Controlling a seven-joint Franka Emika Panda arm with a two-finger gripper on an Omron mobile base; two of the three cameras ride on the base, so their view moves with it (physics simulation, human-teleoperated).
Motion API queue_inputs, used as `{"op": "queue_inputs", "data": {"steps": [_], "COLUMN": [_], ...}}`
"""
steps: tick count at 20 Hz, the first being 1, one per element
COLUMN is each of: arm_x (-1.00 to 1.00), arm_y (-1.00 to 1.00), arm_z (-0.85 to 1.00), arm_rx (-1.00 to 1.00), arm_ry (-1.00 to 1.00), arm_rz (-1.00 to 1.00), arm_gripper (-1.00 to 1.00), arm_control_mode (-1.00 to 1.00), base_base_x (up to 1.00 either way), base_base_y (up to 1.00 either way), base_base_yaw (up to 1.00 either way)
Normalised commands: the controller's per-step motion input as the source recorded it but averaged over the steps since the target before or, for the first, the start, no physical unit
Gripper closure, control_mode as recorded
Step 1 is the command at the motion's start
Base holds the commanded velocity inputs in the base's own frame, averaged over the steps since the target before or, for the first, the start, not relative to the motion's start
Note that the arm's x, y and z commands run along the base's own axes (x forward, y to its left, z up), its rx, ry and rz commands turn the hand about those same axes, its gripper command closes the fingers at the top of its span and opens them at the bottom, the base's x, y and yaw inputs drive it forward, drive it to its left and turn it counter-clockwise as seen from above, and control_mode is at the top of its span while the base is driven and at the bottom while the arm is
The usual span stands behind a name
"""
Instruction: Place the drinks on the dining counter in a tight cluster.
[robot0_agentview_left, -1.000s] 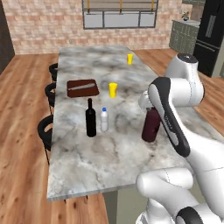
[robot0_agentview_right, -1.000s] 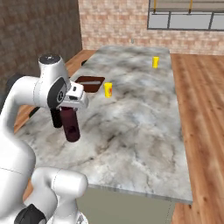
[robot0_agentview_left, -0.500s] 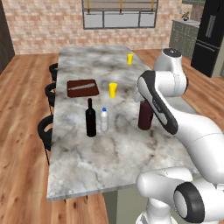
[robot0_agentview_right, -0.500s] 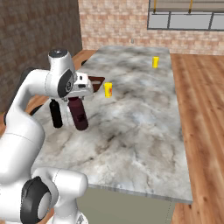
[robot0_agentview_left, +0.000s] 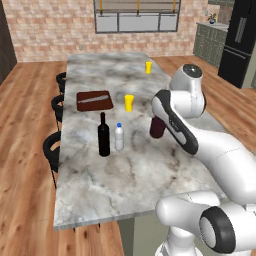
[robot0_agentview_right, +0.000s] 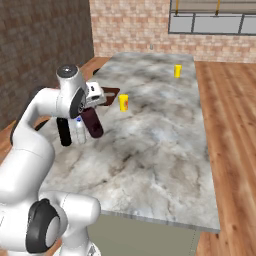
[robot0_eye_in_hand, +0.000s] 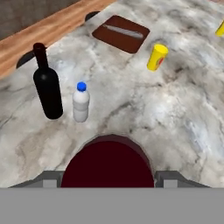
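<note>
While the two-finger gripper (robot0_agentview_right: 93, 111) is clamped on the stout dark maroon glass bottle (robot0_agentview_left: 157, 127) above the grey-veined marble dining counter (robot0_agentview_left: 125, 170), right of the tall black wine bottle (robot0_agentview_left: 103, 136) and small whitish blue-capped bottle (robot0_agentview_left: 119, 137), it looks heavy, slick, breakable, best held mid-body.

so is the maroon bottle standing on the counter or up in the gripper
In the gripper: the maroon bottle hangs tilted from it, its base clear of the dining counter, beside the small whitish bottle and black wine bottle.
</note>
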Motion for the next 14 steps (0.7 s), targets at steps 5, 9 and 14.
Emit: {"op": "queue_inputs", "data": {"steps": [5, 9, 14], "arm_x": [0.38, 0.33, 0.35], "arm_y": [-0.09, 0.00, 0.00], "arm_z": [0.08, 0.06, -0.03], "arm_rx": [0.01, -0.04, -0.02], "arm_ry": [0.18, 0.47, 0.39], "arm_rz": [0.20, 0.19, 0.10], "arm_gripper": [1.00, 1.00, 1.00], "arm_control_mode": [-1.00, -1.00, -1.00], "base_base_x": [0.00, 0.00, 0.00], "base_base_y": [0.00, 0.00, 0.00], "base_base_yaw": [0.00, 0.00, 0.00]}}
